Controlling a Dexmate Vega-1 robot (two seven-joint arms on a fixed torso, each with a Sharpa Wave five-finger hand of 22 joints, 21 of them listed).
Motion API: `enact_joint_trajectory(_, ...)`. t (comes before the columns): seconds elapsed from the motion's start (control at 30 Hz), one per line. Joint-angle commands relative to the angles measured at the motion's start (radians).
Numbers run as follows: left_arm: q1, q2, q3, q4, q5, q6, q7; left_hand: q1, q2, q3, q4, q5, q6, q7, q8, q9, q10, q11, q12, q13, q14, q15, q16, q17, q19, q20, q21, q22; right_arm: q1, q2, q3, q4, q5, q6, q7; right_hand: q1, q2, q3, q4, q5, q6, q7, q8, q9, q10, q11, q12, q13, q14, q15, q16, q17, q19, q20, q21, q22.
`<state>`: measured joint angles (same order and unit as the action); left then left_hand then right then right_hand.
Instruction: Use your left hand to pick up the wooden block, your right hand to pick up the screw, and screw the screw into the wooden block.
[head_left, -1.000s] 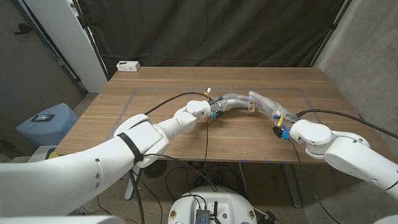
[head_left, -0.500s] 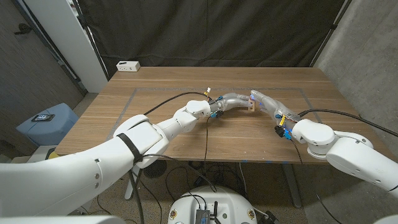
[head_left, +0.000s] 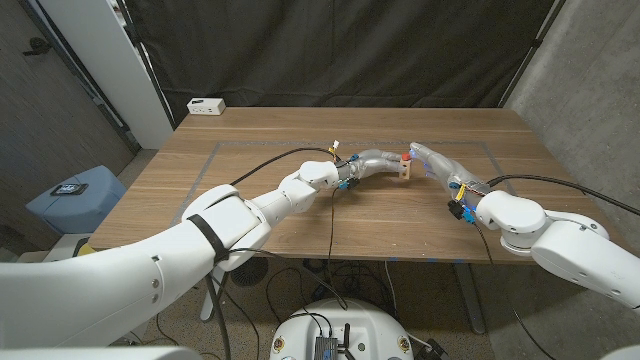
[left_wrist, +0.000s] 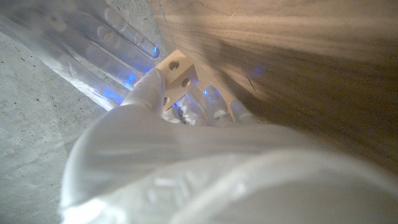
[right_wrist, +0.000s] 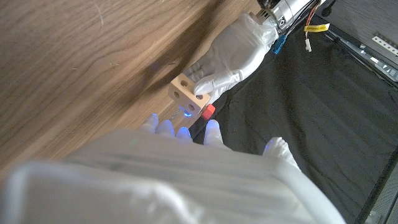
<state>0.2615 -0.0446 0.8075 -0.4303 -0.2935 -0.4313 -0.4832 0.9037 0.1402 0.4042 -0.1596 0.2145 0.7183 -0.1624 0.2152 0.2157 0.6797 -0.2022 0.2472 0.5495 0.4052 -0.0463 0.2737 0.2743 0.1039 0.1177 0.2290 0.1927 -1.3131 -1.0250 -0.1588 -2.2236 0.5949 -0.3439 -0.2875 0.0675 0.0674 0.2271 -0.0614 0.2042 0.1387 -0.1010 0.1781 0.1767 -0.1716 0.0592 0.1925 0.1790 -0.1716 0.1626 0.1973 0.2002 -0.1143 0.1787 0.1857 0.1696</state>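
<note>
Pale wooden block with round holes (head_left: 404, 171), pinched in the fingertips of the white-gloved left hand (head_left: 372, 163) near the middle of the brown wooden table (head_left: 250, 130), between both hands; off the tabletop or touching it, cannot tell.

Small red-headed screw (right_wrist: 208, 111) tight against 1 side of the block, by the left fingertips; shank hidden, so seated or merely laid there, cannot tell.

Right hand (head_left: 432, 161) just beside the block, fingers long, straight and apart in the left wrist view, nothing seen between them; fingertips (right_wrist: 181, 131) close to the screw head, contact not clear.

Step in hand, by judgement: the screwing-in, with the block already secured on the left. Next move likely calling for a pinch of thumb and finger on the red head, then turning about the screw's own axis, with the block kept from twisting.

Block's long axis along the row of 2 holes (left_wrist: 178, 73) on the face toward the left wrist. Screw head pointing away from the block, toward the right hand's fingertips.
</note>
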Motion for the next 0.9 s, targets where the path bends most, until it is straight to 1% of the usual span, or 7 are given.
enact_joint_trajectory(0.03, 0.016, 0.016, 0.001, -0.041, 0.003, 0.007, -0.001, -0.003, 0.005, 0.000, 0.006, 0.007, 0.011, 0.002, 0.004, 0.004, 0.007, 0.002, 0.007, 0.002, 0.011, -0.058, 0.004, 0.002, 0.004, 0.000, 0.005, 0.003, 0.010, 0.003, 0.002, 0.023, -0.006, 0.008, 0.024, -0.007, 0.005, 0.009, 0.002, 0.005, -0.004, 0.006, 0.004, 0.002, -0.169, 0.004, 0.002, 0.004, -0.196, 0.004, 0.007, 0.002, 0.004, 0.001, 0.007, 0.003)
enact_joint_trajectory(0.63, 0.037, 0.039, 0.005, -0.103, 0.004, 0.027, 0.002, -0.003, 0.006, 0.001, 0.006, 0.007, 0.012, 0.000, 0.004, 0.004, 0.006, 0.001, 0.006, 0.002, 0.010, -0.058, 0.004, 0.002, 0.004, 0.001, 0.005, 0.003, 0.025, 0.006, -0.007, 0.042, -0.012, 0.017, 0.039, -0.009, 0.003, 0.008, 0.003, 0.005, -0.017, 0.004, 0.001, 0.001, -0.175, 0.002, 0.000, 0.004, -0.201, 0.005, 0.005, 0.003, 0.003, 0.004, 0.006, 0.003)
enact_joint_trajectory(0.9, 0.048, 0.051, 0.006, -0.135, 0.003, 0.039, 0.007, -0.004, 0.006, 0.001, 0.006, 0.007, 0.011, 0.000, 0.004, 0.004, 0.007, 0.002, 0.007, 0.002, 0.010, -0.057, 0.004, 0.002, 0.003, 0.002, 0.005, 0.003, 0.043, 0.010, -0.022, 0.051, -0.010, 0.014, 0.052, -0.010, 0.002, 0.008, 0.003, 0.005, -0.020, 0.003, 0.001, 0.001, -0.174, 0.003, 0.000, 0.004, -0.201, 0.005, 0.005, 0.003, 0.003, 0.003, 0.006, 0.003)
